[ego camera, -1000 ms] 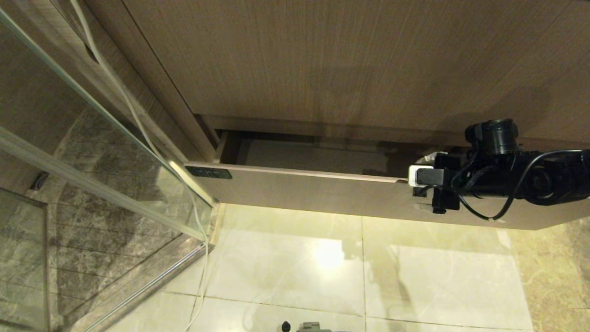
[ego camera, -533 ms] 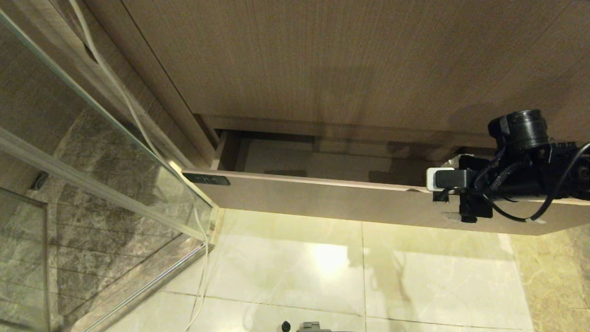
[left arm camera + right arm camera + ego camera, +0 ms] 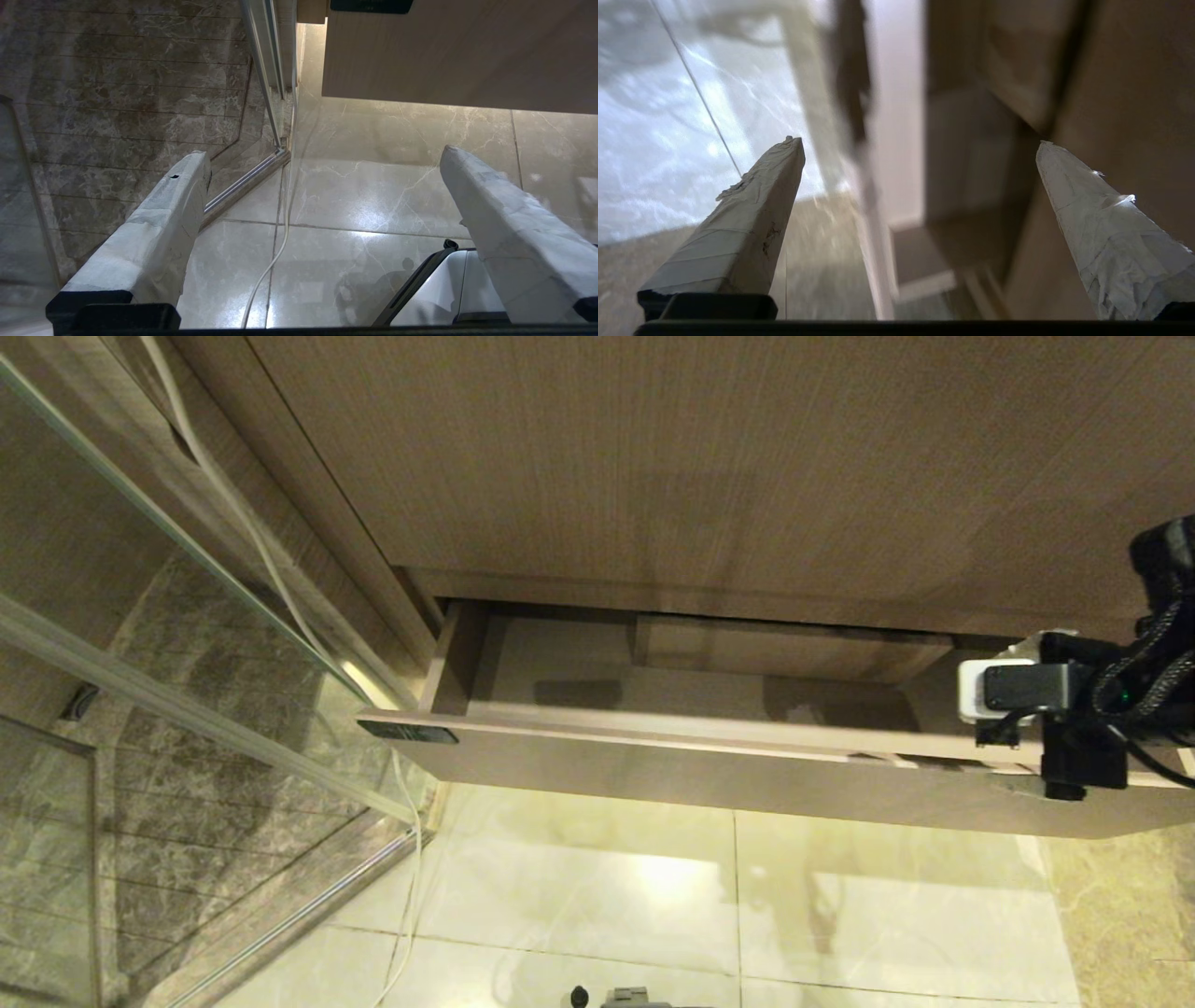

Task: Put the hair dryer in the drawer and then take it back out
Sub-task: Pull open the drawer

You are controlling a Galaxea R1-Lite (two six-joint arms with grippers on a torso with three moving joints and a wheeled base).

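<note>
One wide, shallow light wood-grain drawer (image 3: pixel 709 775) stands pulled out beneath the taller panel; one boxed cutout, interior apparently bare. Right gripper (image 3: pixel 920 149) straddles its right front edge, fingers spread, grasping nothing.

Both tools (image 3: pixel 322 154) (image 3: pixel 920 144) wide open

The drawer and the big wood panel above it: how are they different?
The drawer is pulled out toward the floor, so you can see inside it; the panel sits flat and shut. The drawer front is low and wide; the panel is much taller. The drawer has a small dark label at its corner; the panel shows none. Both are the same light wood grain, with no handles.
</note>
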